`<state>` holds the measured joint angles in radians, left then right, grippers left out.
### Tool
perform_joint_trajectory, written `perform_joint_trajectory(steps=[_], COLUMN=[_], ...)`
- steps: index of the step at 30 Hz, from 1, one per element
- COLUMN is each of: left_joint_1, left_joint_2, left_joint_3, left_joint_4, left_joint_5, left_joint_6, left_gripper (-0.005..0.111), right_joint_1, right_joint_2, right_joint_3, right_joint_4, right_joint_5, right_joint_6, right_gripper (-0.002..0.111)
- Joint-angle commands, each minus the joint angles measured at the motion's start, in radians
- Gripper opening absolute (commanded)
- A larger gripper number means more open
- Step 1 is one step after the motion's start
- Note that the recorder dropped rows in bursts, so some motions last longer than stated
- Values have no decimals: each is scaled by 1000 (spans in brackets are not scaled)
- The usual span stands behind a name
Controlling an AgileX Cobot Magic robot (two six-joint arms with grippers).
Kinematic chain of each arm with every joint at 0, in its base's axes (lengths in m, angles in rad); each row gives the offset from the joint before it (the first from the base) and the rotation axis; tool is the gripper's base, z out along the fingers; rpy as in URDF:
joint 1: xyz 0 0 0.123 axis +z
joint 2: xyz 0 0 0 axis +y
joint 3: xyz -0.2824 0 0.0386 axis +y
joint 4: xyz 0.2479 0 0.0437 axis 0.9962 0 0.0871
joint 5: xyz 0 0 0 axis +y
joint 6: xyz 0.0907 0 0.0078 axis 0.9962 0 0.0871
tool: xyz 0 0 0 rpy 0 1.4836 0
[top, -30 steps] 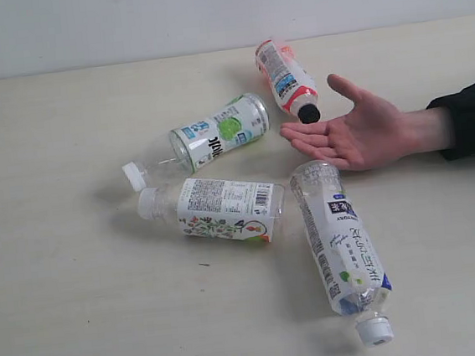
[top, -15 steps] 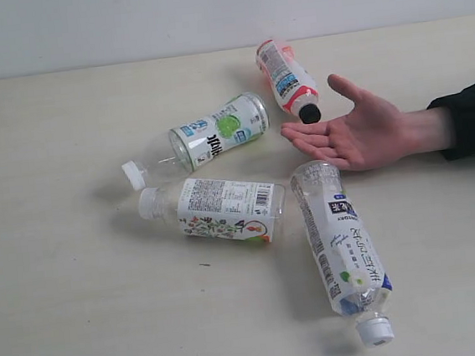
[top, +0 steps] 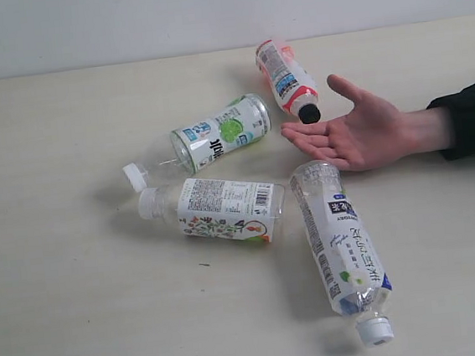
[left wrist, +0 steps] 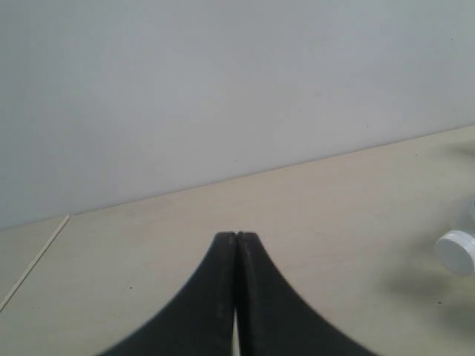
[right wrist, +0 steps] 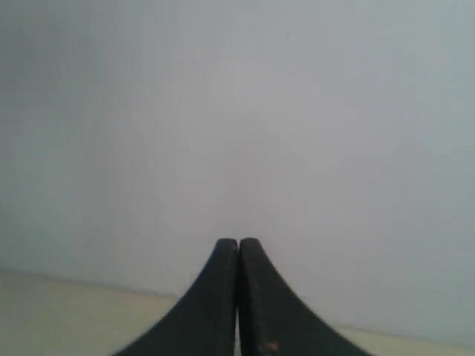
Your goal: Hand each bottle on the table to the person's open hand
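Four bottles (top: pixel 224 209) lie flat on the counter (top: pixel 82 311); left end effector (left wrist: pixel 236 236) and right end effector (right wrist: pixel 238 241) are closed, empty.
Lime-label bottle (top: pixel 217 138), centre-left, long axis slanting up-right, probably falls to the left end effector; red-orange bottle (top: pixel 285 79) lies just beside the open hand (top: pixel 351 133).

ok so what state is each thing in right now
lime bottle: on its side, capped
floral bottle: on its side, capped
blue bottle: on its side, capped
red bottle: on its side, black cap on
hand: open, palm up, empty
left gripper: shut, empty
right gripper: shut, empty
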<state>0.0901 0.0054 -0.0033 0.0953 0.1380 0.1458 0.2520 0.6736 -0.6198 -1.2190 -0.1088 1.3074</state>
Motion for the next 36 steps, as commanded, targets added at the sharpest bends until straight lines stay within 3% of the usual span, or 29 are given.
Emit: perform_joint_trajectory(steps=[1, 5, 7, 10, 14, 19, 21, 24, 27, 33, 36], left_joint_1=[-5, -5, -5, -5, -5, -5, -5, -5, -5, -5, -5], left_joint_2=[-5, -5, -5, -5, -5, -5, -5, -5, -5, -5, -5], left_joint_3=[3, 3, 3, 3, 3, 3, 3, 3, 3, 3, 3], left_joint_4=[0, 0, 0, 0, 0, 0, 0, 0, 0, 0, 0], left_joint_5=[-6, -6, -6, -6, -6, -6, -6, -6, -6, -6, -6], left_joint_6=[0, 0, 0, 0, 0, 0, 0, 0, 0, 0, 0], left_gripper=[0, 0, 0, 0, 0, 0, 0, 0, 0, 0, 0], right_joint_1=[31, 31, 31, 31, 31, 31, 33, 33, 33, 46, 83], right_joint_2=[225, 363, 410, 484, 591, 734, 791, 851, 900, 965, 970], right_joint_3=[-81, -132, -148, -198, -338, -536, -553, -553, -553, -547, -500], right_joint_4=[-239, -364, -326, -171, 148, 937, 1176, 1360, 1376, 1402, 1403], right_joint_5=[28, 255, 421, 741, 1044, 1245, 1281, 1281, 1260, 1233, 1127], right_joint_6=[40, 6, -110, -432, -755, -1227, -1359, -1413, -1412, -1391, -1391], right_gripper=[0, 0, 0, 0, 0, 0, 0, 2, 11, 41, 50])
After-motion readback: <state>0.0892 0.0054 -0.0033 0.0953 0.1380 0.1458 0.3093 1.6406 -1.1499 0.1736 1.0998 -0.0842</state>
